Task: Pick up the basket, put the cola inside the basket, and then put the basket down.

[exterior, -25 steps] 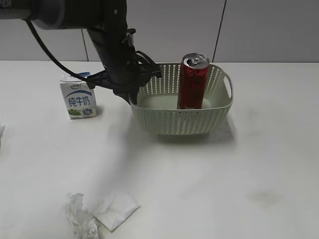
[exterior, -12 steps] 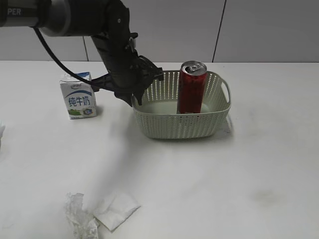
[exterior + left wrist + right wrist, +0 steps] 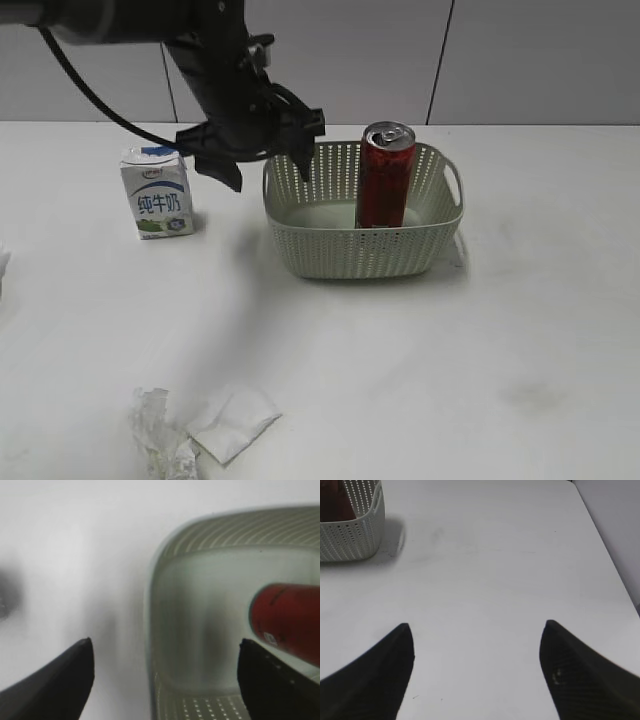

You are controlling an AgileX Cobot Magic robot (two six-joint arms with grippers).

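White table (image 3: 420,360) | green basket (image 3: 360,250) resting on it, red cola can (image 3: 385,178) upright inside | left gripper (image 3: 262,165) spread wide above basket's left rim | right gripper (image 3: 476,630) spread wide over bare table.

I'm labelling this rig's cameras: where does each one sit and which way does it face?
Exterior: in front of the table, slanting down at the basket, cola and left gripper.
Left wrist: looks down past its open jaws onto the basket's left rim.
Right wrist: right gripper over bare table, open.
All three show the basket.
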